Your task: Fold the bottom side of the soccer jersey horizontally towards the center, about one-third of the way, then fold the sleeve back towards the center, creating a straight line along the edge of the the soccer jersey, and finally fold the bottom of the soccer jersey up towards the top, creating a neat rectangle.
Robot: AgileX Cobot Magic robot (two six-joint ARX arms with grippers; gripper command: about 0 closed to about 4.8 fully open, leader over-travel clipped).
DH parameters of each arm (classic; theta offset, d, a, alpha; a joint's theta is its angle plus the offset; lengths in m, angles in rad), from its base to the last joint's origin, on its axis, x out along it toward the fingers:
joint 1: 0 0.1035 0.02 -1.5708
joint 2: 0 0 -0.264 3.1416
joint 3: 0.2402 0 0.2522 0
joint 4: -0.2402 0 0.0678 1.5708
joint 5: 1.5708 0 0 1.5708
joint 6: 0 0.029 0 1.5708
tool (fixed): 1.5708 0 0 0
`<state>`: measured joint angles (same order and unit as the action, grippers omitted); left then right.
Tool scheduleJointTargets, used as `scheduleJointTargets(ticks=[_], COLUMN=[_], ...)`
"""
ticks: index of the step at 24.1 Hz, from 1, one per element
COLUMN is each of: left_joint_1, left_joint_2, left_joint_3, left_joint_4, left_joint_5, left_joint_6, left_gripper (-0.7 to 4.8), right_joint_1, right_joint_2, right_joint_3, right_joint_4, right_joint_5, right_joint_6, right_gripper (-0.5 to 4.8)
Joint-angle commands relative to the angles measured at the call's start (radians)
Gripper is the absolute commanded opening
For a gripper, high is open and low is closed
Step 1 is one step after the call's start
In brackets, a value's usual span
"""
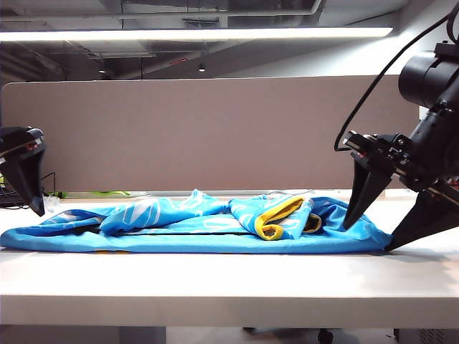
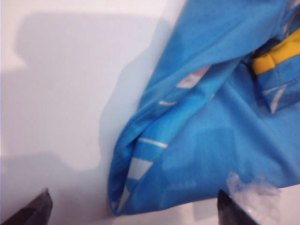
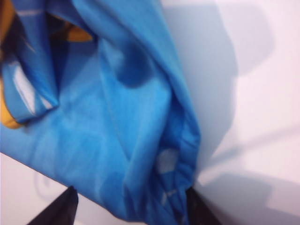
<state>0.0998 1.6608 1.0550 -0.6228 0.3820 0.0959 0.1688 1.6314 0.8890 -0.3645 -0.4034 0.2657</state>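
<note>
On the white table you see the blue shirt lying bunched up, your left gripper spread wide above its left end and your right gripper spread wide at its right end, holding nothing.

The right gripper has two long, black, wedge-shaped fingers tapering to points, fixed to a blocky black wrist body with small screws and red touches behind them. Above that body sits a round black arm joint, and a thin black cable loops up from the wrist. The left gripper is likewise black, with a tapering pointed finger below a dark housing bearing a small reddish-orange mark.
</note>
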Motion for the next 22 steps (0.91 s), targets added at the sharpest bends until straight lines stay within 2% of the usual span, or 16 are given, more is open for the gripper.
scheduleJointTargets(ticks=[1, 4, 5, 7, 13, 16, 18, 19, 20, 22], left_joint_1=[0.002, 0.002, 0.0, -0.006, -0.006, -0.013, -0.031, -0.041, -0.042, -0.042], left_joint_2=[-0.002, -0.002, 0.001, 0.006, 0.04, 0.082, 0.093, 0.091, 0.091, 0.091], left_joint_3=[-0.021, -0.038, -0.044, -0.048, -0.051, -0.051, -0.054, -0.054, -0.054, -0.054], left_joint_4=[0.039, 0.076, 0.098, 0.109, 0.109, 0.113, 0.116, 0.119, 0.126, 0.137], left_joint_5=[0.017, 0.057, 0.069, 0.077, 0.095, 0.141, 0.142, 0.143, 0.162, 0.192], left_joint_6=[-0.012, -0.038, -0.049, -0.052, -0.057, -0.069, -0.069, -0.066, -0.066, -0.067], left_gripper=[4.57, 4.55, 4.23, 3.96, 3.96, 3.95, 3.77, 2.76, 1.93, 1.06], right_joint_1=[0.001, 0.003, 0.004, 0.004, 0.01, 0.011, 0.012, 0.013, 0.017, 0.022], right_joint_2=[0.013, 0.014, 0.017, 0.018, 0.018, 0.018, 0.018, 0.018, 0.018, 0.018], right_joint_3=[-0.041, -0.058, -0.057, -0.057, -0.057, -0.057, -0.057, -0.057, -0.057, -0.057], right_joint_4=[0.021, 0.058, 0.072, 0.091, 0.097, 0.101, 0.11, 0.117, 0.123, 0.134], right_joint_5=[0.015, -0.002, -0.017, -0.022, -0.022, -0.021, -0.021, -0.021, -0.021, -0.021], right_joint_6=[0.029, 0.054, 0.066, 0.081, 0.091, 0.098, 0.101, 0.101, 0.101, 0.101], right_gripper=[3.18, 3.14, 3.14, 3.14, 3.14, 3.13, 2.73, 1.89, 1.31, 0.63])
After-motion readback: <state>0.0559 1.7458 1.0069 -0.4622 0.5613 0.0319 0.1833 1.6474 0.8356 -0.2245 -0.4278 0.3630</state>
